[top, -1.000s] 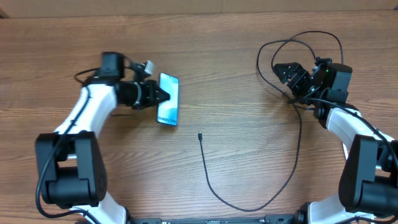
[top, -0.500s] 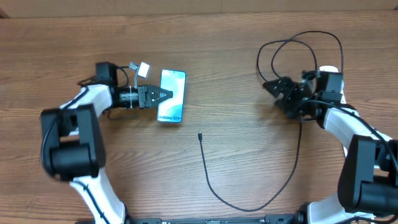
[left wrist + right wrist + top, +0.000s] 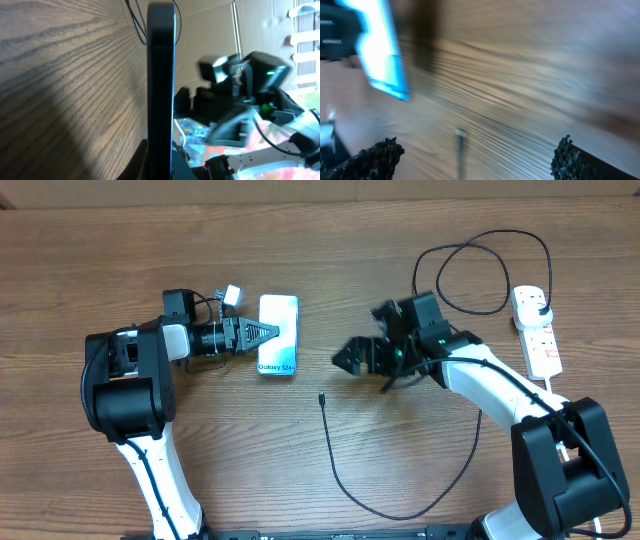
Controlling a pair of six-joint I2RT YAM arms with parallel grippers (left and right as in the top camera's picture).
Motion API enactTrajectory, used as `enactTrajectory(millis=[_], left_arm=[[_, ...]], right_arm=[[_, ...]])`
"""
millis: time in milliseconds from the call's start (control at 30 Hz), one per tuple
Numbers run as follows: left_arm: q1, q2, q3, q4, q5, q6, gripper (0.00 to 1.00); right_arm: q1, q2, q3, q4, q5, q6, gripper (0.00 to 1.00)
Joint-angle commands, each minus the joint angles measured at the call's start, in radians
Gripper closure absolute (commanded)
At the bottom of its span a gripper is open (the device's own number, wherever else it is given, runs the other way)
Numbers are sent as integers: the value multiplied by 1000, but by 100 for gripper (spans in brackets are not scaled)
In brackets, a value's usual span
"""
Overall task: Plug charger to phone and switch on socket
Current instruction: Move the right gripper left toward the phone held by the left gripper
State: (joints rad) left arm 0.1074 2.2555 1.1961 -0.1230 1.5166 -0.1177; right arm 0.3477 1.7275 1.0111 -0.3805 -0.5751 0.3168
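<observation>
The phone (image 3: 280, 335), with a lit blue screen, is held above the table left of centre. My left gripper (image 3: 262, 332) is shut on its left edge. In the left wrist view the phone (image 3: 161, 75) shows edge-on between the jaws (image 3: 160, 167). The charger's black cable (image 3: 335, 465) runs from its connector tip (image 3: 321, 397) in a loop to the white socket (image 3: 537, 335) at far right. My right gripper (image 3: 362, 340) is open and empty, right of the phone and above the tip. The blurred right wrist view shows the tip (image 3: 460, 134) between the open fingers (image 3: 472, 157) and the phone (image 3: 380, 50) upper left.
The cable loops widely at the back right (image 3: 480, 275) and along the front of the table (image 3: 400, 515). The socket's thick white cord (image 3: 560, 395) runs past the right arm. A small white tag (image 3: 232, 294) hangs by the left wrist.
The right arm has swung left from beside the socket to the table's middle, uncovering the socket. The left gripper has turned the phone straighter and shifted it slightly.
</observation>
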Motion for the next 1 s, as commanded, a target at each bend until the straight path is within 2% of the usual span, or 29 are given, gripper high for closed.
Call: enactTrajectory(millis=[0,67,167,233,267,433,667,867,967], left_arm=[[3,-11,10,5,65,-90,96],[2,-14,11,5,66,-109,96],[0,-25,11,4,66,-131,96],[-7,-40,11,4,66,-130,96],[-14,-49,11,5,66,-130,96],[-52,-90,11,10,66,-130,96],[-64,-156,12,13,30,-222,96],[-66,-374,16,-142,-345,-263,96],[-84,-485,47,-322,-595,-261,96]], right_arm=[[6,3,70,60,-171,-20,7],[6,3,75,138,-235,54,18],[6,3,75,224,-237,127,42],[6,3,75,266,-233,145,52],[6,3,75,276,-229,158,54],[4,3,75,234,-151,185,59],[-25,3,75,5,25,184,62],[-71,3,75,-154,194,180,62],[-87,3,69,-172,227,176,61]])
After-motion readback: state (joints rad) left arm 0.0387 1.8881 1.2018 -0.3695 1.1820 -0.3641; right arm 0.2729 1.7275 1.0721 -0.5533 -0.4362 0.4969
